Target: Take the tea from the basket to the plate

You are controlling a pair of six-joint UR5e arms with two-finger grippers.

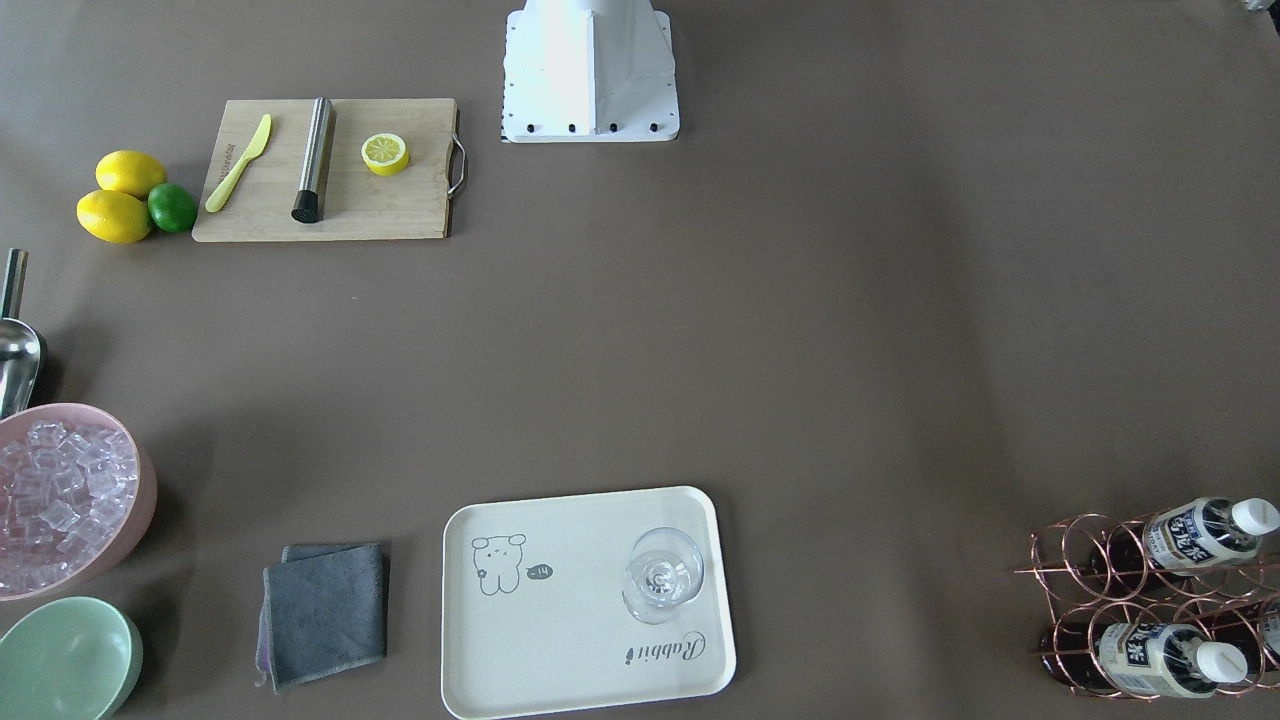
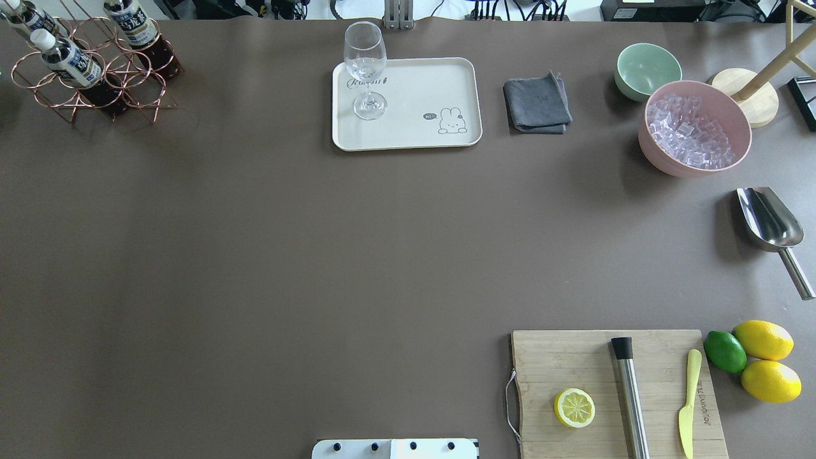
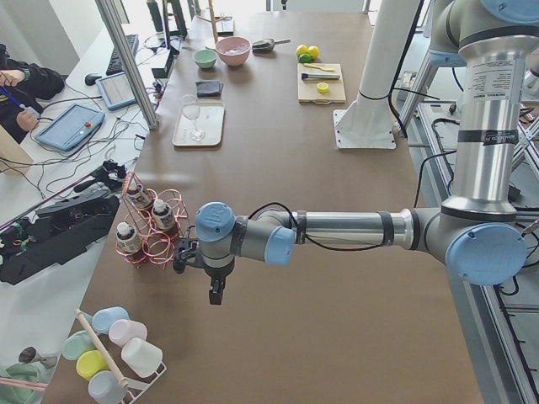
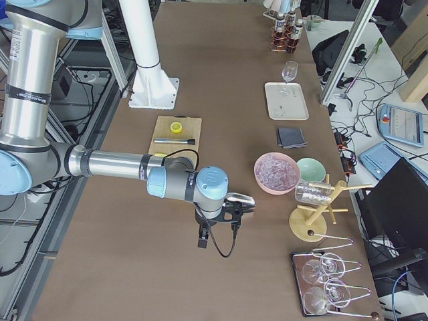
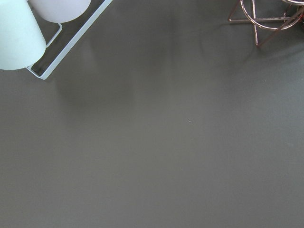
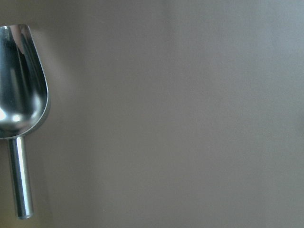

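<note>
The copper wire basket [image 2: 131,86] stands at the table's far left corner and holds three tea bottles; one tea [image 2: 67,61] has a white cap and a blue-and-white label. The cream plate [image 2: 414,89] lies at the far middle edge with a wine glass [image 2: 365,64] on it. In the exterior left view my left gripper [image 3: 179,261] hovers beside the basket [image 3: 160,246], on its near side; I cannot tell whether it is open or shut. My right gripper [image 4: 241,207] hangs over bare table near the pink bowl [image 4: 276,172], state not readable. The left wrist view catches a basket foot [image 5: 266,19] and pale cups in a white rack.
A grey cloth [image 2: 537,104], mint bowl [image 2: 647,70], pink ice bowl [image 2: 695,127] and metal scoop [image 2: 768,220] line the right side. A cutting board [image 2: 618,392] with lemon half, knife and muddler sits near right, next to lemons and a lime. Pastel cups [image 3: 114,349] stand near the left arm.
</note>
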